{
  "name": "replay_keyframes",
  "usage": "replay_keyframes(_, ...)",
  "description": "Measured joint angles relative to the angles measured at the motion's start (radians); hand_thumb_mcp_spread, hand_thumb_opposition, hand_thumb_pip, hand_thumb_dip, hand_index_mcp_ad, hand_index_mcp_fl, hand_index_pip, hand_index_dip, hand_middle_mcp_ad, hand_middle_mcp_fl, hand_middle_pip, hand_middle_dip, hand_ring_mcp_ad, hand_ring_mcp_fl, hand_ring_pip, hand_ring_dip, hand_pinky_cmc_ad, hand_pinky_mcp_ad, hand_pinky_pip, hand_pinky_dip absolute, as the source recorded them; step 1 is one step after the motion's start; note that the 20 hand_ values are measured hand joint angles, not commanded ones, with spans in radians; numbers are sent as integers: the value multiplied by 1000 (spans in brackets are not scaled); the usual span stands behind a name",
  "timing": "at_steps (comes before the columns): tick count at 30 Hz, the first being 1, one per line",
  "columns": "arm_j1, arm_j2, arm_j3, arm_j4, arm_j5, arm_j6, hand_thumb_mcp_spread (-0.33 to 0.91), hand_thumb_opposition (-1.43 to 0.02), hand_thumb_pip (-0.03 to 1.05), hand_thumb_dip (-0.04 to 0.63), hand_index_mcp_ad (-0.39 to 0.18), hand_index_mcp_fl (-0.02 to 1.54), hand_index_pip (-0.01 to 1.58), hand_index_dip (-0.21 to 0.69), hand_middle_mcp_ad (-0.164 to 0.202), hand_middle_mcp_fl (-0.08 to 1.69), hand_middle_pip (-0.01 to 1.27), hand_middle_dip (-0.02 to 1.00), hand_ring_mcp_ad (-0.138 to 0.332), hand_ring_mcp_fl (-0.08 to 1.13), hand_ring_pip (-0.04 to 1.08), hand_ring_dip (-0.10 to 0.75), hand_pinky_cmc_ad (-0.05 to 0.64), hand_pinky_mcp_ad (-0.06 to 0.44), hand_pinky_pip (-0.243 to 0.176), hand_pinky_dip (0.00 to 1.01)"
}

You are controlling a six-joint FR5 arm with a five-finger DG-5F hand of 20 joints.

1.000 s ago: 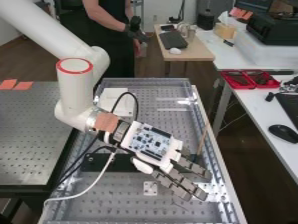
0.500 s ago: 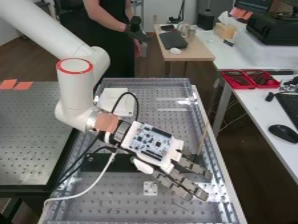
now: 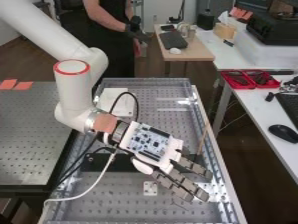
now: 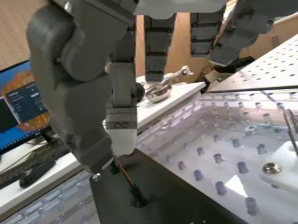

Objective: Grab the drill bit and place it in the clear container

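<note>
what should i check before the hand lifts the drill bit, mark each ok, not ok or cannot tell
1. Hand at the drill bit: ok, the bit's upper end is right by it.
2. Bit held firmly: cannot tell, the contact isn't clear.
3. Bit free of the dark plate: not ok, its lower end is down at the plate.
4. Bit upright: not ok, it leans in the wrist view.
5. White cable slack: ok, it curves loosely down from the arm.
6. Target container confirmed: cannot tell, nothing settles whether the clear-sided tray is the one meant.
</note>
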Motion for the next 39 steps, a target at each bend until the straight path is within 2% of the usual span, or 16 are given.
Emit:
replay_keyframes(8,0,16,-4,14,1,-14,543,-953,433,253,-150,923,1154,93,0,260,143,140,197,16,96,-28,307,134,-89,192)
replay_keyframes(19,2,70,-21,46,-11,-53,543,-955,429,253,-150,934,1127,93,3,262,143,140,194,26,89,-26,307,136,-89,192)
replay_keyframes(28,16,150,-72,111,-34,-85,543,-956,429,250,-150,937,1121,94,3,262,140,138,195,26,89,-26,307,136,-89,192)
replay_keyframes(37,59,249,-135,185,-102,-119,545,-960,429,250,-150,939,1119,98,3,264,143,140,195,26,89,-26,305,136,-89,192)
replay_keyframes(39,67,264,-144,196,-144,-122,545,-960,429,253,-150,939,1117,96,3,265,143,140,195,28,89,-26,305,136,-89,192)
